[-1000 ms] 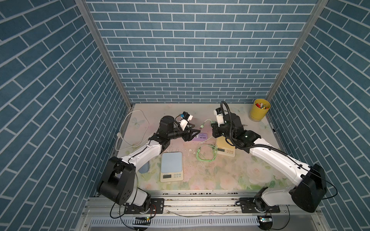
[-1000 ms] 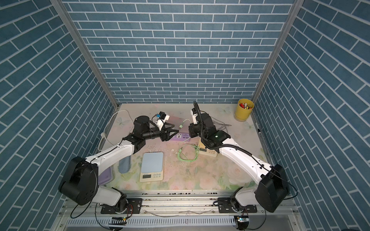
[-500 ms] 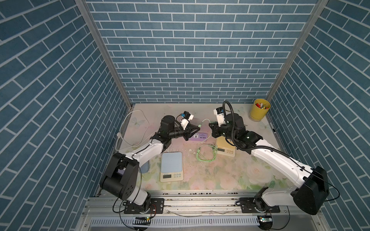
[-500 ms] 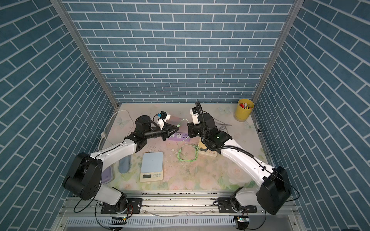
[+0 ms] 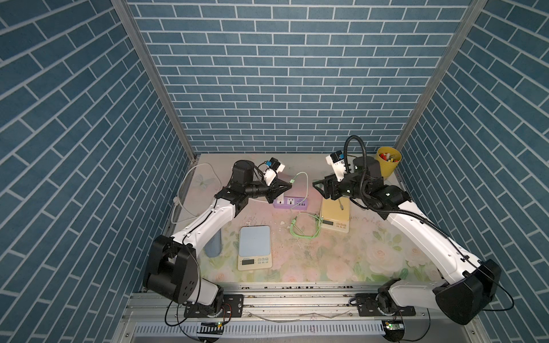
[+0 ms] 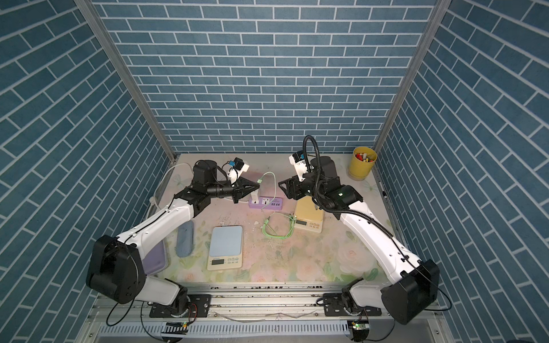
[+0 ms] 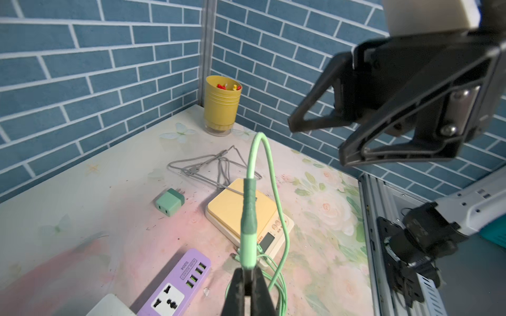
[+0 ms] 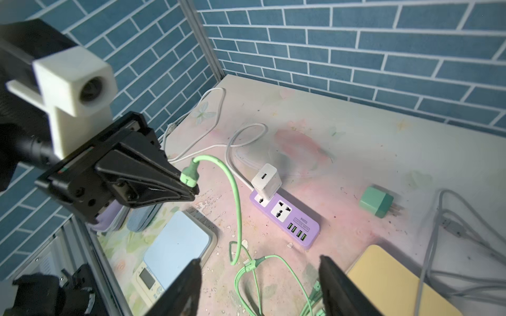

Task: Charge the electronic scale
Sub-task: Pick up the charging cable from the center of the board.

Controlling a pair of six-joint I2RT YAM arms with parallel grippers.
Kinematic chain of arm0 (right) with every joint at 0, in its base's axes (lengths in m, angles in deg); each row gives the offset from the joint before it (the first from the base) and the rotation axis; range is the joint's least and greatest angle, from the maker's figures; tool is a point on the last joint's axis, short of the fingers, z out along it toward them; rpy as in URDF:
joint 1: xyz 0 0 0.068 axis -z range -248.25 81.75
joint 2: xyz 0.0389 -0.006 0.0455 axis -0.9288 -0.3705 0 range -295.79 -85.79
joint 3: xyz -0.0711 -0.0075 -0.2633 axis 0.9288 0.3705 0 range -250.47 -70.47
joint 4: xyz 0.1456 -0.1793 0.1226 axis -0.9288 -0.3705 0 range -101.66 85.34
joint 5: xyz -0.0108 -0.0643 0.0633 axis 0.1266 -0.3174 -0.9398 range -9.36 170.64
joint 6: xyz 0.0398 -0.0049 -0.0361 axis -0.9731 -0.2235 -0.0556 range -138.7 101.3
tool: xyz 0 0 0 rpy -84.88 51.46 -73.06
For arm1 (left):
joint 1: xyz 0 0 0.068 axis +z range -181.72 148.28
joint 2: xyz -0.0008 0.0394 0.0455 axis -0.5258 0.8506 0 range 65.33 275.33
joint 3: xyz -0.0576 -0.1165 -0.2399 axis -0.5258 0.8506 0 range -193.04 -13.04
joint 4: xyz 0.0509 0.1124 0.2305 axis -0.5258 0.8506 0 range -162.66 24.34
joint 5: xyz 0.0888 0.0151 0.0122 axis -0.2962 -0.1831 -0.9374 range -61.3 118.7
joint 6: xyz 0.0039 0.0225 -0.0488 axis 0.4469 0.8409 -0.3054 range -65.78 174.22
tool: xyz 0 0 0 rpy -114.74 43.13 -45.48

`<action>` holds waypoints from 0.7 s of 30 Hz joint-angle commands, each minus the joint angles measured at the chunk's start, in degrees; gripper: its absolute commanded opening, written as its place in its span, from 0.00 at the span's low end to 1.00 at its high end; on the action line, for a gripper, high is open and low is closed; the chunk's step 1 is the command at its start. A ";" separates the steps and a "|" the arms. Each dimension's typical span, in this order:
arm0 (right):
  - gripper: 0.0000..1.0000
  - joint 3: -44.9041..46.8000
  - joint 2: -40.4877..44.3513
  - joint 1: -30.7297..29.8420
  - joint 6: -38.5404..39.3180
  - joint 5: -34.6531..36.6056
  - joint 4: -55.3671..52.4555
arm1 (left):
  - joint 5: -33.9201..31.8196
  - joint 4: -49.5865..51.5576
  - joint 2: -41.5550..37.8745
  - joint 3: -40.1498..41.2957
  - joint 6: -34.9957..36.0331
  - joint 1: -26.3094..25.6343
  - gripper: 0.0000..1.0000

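Observation:
My left gripper [image 5: 290, 185] [image 7: 247, 269] is shut on the plug end of a green cable [image 5: 294, 179] [image 7: 249, 219], held in the air above the purple power strip [image 5: 289, 202] [image 8: 284, 216]. The cable arches down to a loose coil [image 5: 303, 227] [image 8: 257, 276] on the table. My right gripper [image 5: 317, 184] [image 8: 260, 261] hangs open and empty, a short gap to the right of the plug. A blue-topped scale [image 5: 255, 245] [image 6: 225, 241] lies front centre. A yellow-topped scale [image 5: 334, 212] [image 7: 241, 208] lies below the right gripper.
A white charger [image 8: 267, 180] stands plugged into the strip. A green adapter [image 7: 169, 202] and grey cable [image 7: 208, 167] lie behind the yellow scale. A yellow cup [image 5: 388, 161] stands at the back right corner. A blue case [image 6: 184, 240] and purple box [image 6: 156, 255] sit at the left.
The left gripper shut on the green plug that the right gripper had been holding. The right gripper then opened, let go and drew back to the right.

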 commanded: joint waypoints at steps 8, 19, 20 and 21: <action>0.69 -14.26 -13.47 -0.33 18.29 -27.87 -12.20 | 12.86 22.26 3.81 -8.42 11.18 0.14 0.00; 0.57 -24.67 -23.36 -0.29 19.43 -31.08 -23.06 | 12.27 25.96 3.76 -10.01 13.37 0.20 0.00; 0.60 -24.63 -22.80 -0.34 16.90 -27.11 -21.91 | 10.98 25.48 3.58 -9.72 12.84 0.15 0.00; 0.61 -24.57 -22.05 -0.34 12.86 -20.52 -20.32 | 8.48 23.98 3.05 -9.01 11.71 0.16 0.00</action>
